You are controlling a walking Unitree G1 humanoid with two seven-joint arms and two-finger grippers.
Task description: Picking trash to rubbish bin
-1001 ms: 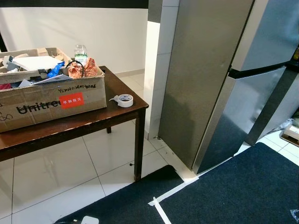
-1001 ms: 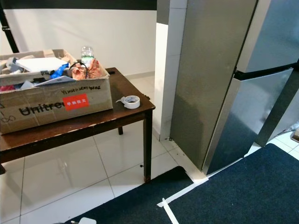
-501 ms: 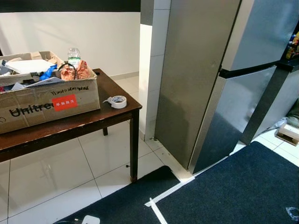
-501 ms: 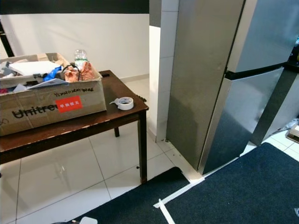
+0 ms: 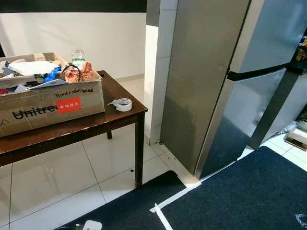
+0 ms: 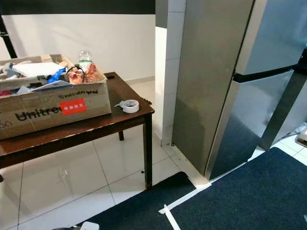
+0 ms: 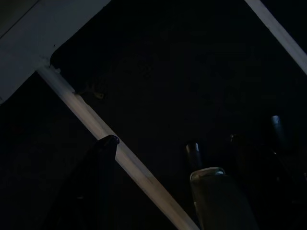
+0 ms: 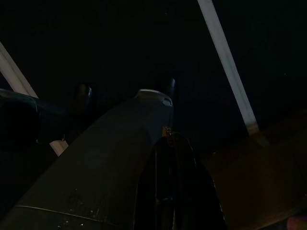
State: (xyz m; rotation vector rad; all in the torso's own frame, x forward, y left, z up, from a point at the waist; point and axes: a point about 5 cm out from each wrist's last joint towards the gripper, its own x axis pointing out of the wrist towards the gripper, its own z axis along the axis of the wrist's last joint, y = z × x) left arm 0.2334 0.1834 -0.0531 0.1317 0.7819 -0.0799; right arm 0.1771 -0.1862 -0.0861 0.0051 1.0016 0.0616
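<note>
Dark wooden table (image 5: 72,132) at left, bearing cardboard box (image 5: 48,103) heaped with trash (image 5: 76,73); tape roll (image 5: 123,104) beside it. Refrigerator (image 5: 225,86) right. Both arms moving; finger states too dark to tell.

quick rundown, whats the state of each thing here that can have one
brown cardboard box: open, heaped with clutter
clear plastic bottle: upright in the box
white tape roll: lying flat on the dark wooden table
silver fridge: doors shut
left end effector: open, moving over the dark mat
</note>
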